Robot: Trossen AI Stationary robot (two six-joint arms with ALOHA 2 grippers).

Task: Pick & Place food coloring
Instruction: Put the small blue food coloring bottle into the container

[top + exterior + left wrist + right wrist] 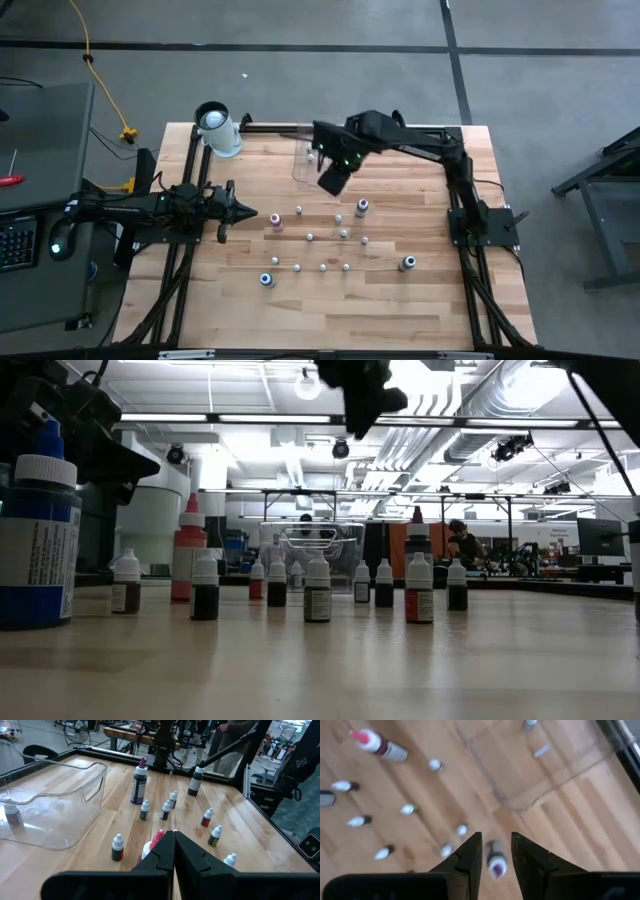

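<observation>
Jaws, right: we saw the right gripper [496,851] with its fingers parted and nothing between them, hanging above the table near the clear bin [303,160].
Jaws, left: the left gripper [173,840] had its fingers pressed together, empty, at the table's left side and pointing toward the bottles.
Food coloring: we found the food coloring bottles [322,237] standing upright and scattered over the middle of the wooden table [430,300], most of them apart from one another.
In the bin: at least one small bottle [13,814] stood inside the clear bin, as we saw from the left wrist view.
Under the right gripper: a purple-capped bottle [496,862] showed in the gap below the open fingers, not touched by them.
Before the left gripper: a red-tipped bottle [153,845] stood just in front of the closed fingertips, with a dark bottle [117,847] beside it.
Larger bottles: we noted a blue-capped bottle [267,279] near the front left and a grey one [407,263] toward the right.
Other things: a big white cylinder [219,130] stood at the table's far left corner, beside the bin.
Room: a person [463,546] was in view far behind the table in the low view.
Obstruction: we saw small bottles crowded between the two grippers.
</observation>
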